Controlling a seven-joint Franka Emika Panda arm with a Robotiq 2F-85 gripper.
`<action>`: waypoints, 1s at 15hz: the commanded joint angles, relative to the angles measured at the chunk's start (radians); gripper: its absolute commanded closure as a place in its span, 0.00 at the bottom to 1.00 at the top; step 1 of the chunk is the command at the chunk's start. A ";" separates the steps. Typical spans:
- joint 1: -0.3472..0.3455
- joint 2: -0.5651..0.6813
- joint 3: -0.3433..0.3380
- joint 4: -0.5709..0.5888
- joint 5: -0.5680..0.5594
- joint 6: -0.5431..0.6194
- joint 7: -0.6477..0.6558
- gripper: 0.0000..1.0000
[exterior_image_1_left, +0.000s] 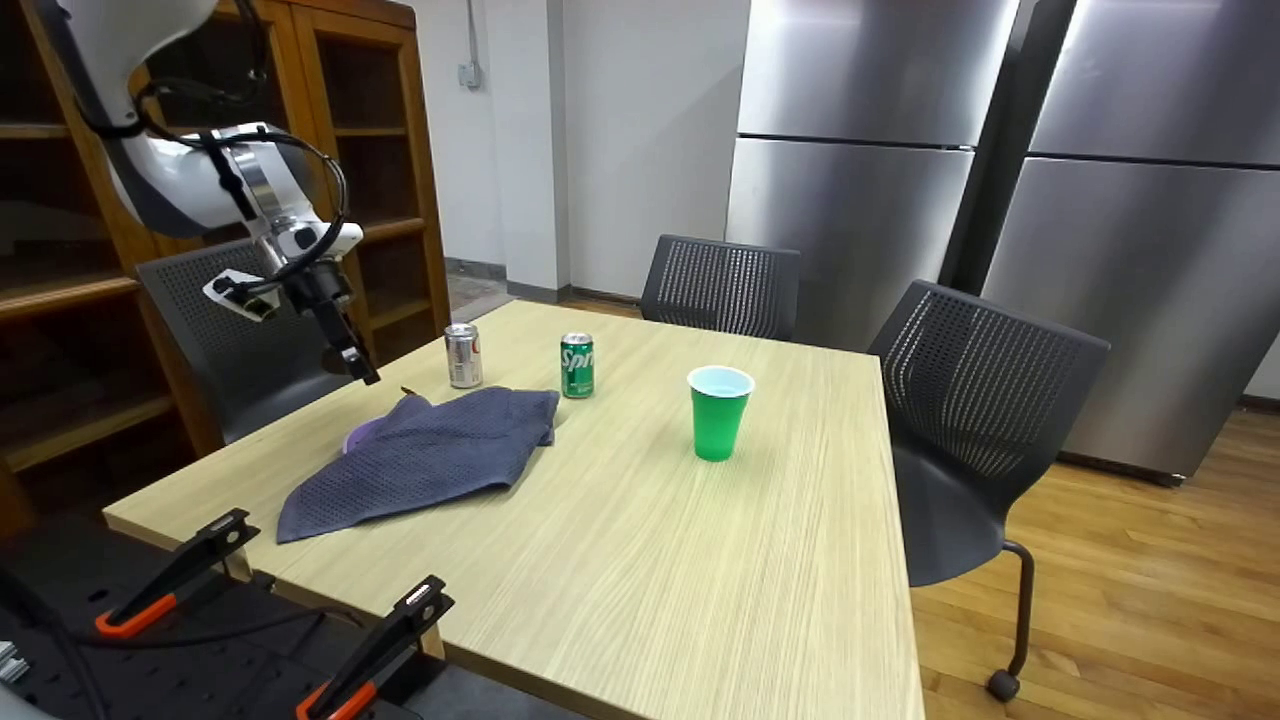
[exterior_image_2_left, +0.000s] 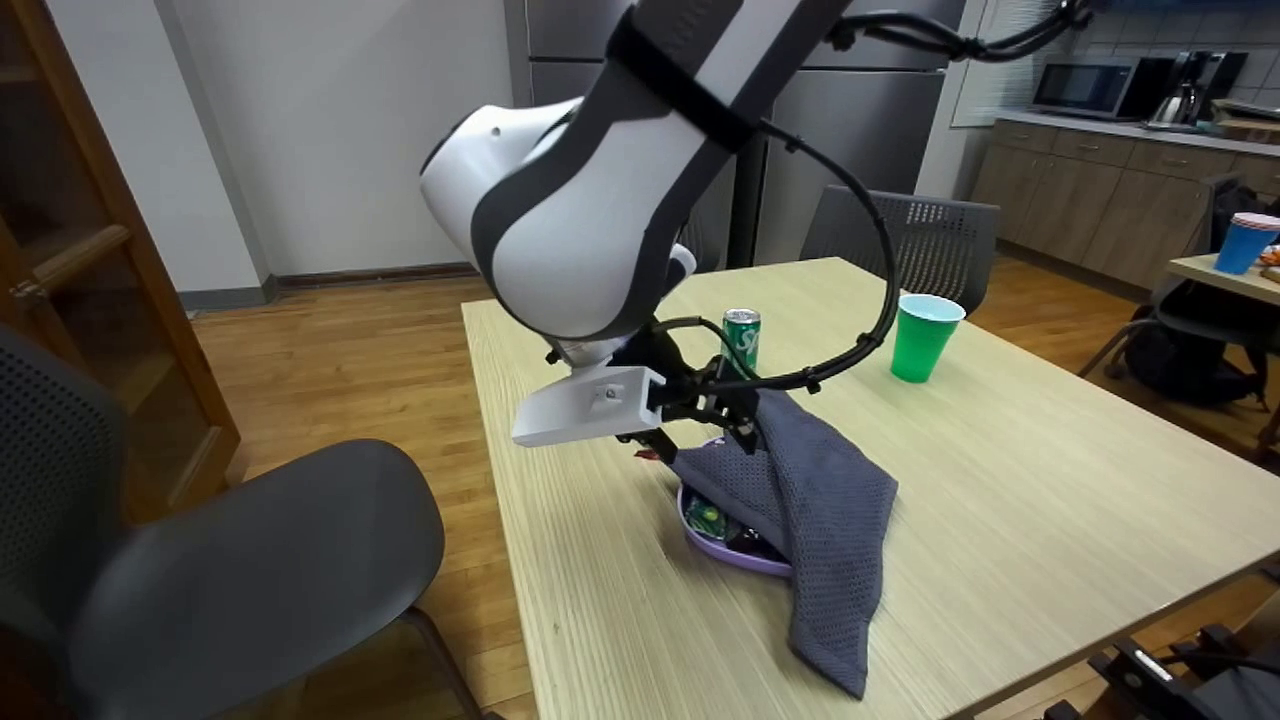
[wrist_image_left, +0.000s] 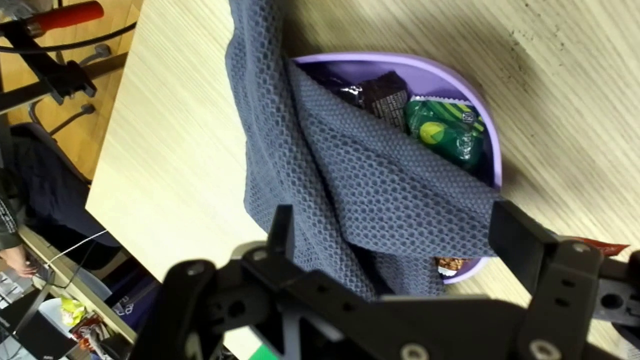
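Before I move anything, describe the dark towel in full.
The towel is dark blue-grey, of what looks like soft fabric with a honeycomb texture. It lies rumpled and folded, draped over part of the purple bowl and leaving some wrapped snacks uncovered. A long fold runs along it in the wrist view, and one end trails onto the pale, wood-look table. The end effector is open close to it; whether they touch cannot be made out.

Pale table (exterior_image_1_left: 700, 570), towel (exterior_image_1_left: 430, 450) partly over purple bowl (wrist_image_left: 425, 77), silver can (exterior_image_1_left: 463, 357), Sprite can (exterior_image_1_left: 577, 367), green cup (exterior_image_1_left: 718, 418)
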 joint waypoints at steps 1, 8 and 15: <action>0.034 0.068 -0.022 0.098 -0.019 -0.027 -0.039 0.00; 0.078 0.167 -0.070 0.210 -0.037 -0.052 -0.055 0.00; 0.105 0.247 -0.107 0.301 -0.044 -0.071 -0.074 0.00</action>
